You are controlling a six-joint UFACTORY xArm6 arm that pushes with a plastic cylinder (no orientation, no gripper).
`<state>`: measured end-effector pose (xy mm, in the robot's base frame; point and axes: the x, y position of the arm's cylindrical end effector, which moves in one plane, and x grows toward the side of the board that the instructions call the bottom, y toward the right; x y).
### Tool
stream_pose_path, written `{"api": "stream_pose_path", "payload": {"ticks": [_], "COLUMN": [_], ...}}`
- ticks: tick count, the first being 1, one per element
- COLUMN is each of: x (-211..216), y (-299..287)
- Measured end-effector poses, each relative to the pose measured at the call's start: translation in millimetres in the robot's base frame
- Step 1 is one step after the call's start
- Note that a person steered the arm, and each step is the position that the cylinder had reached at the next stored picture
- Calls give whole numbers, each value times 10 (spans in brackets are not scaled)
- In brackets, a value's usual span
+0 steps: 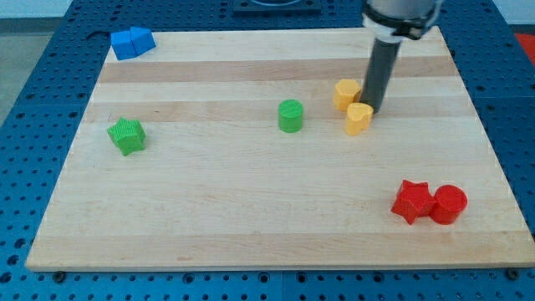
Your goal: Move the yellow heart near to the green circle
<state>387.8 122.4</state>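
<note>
The yellow heart [359, 119] lies right of the board's middle, with a second yellow block [346, 93] just above and left of it. The green circle [290, 115] stands to the heart's left, about a block's width and a half away. My tip [374, 109] is down on the board, touching the heart's upper right side and just right of the second yellow block.
A green star [126, 135] lies at the view's left. Two blue blocks [132, 43] sit together at the top left corner. A red star [413, 201] and a red circle [449, 204] sit together at the bottom right. The wooden board [209, 209] lies on a blue pegboard.
</note>
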Motion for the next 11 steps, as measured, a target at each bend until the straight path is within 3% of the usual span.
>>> {"api": "stream_pose_path", "payload": {"ticks": [1,3,4,5,9,10,11], "x": [0,27,282,515,455,439,61], "y": [-162,710,694,365,-530,-180,447]}}
